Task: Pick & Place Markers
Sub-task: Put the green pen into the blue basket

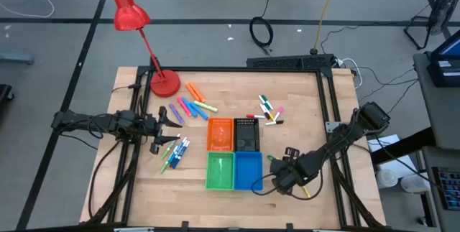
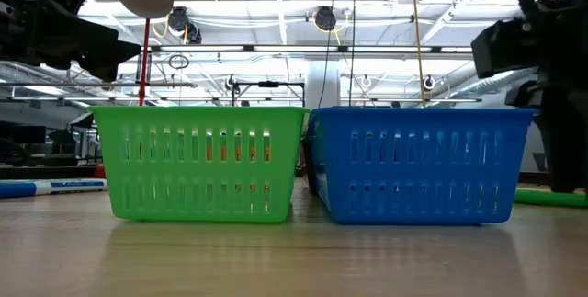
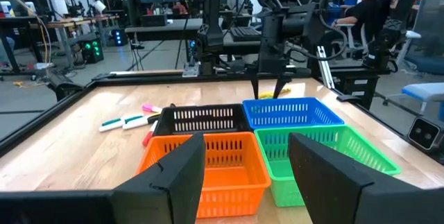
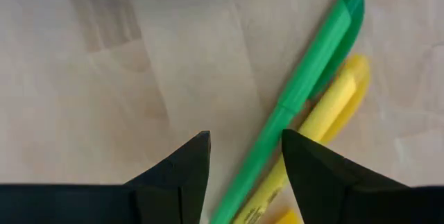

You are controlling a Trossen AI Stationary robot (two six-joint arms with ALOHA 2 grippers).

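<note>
Markers lie in loose groups on the wooden table: orange, pink and yellow ones (image 1: pixel 195 103) at the far left, blue and white ones (image 1: pixel 174 153) near the left arm, and white ones with coloured caps (image 1: pixel 269 110) at the far right. A green marker (image 4: pixel 312 78) and a yellow marker (image 4: pixel 336 102) lie side by side on the table, right of the blue bin. My right gripper (image 4: pixel 243 165) points down over them, open, with the green marker's end between its fingers and no touch that I can see. My left gripper (image 3: pixel 246 175) waits level and open at the left.
Orange (image 1: pixel 220 134), black (image 1: pixel 246 134), green (image 1: pixel 220 171) and blue (image 1: pixel 247 171) bins stand together mid-table; the blue one is just left of my right gripper (image 1: pixel 287 178). A red desk lamp (image 1: pixel 164 82) stands at the far left corner. People sit beyond the table.
</note>
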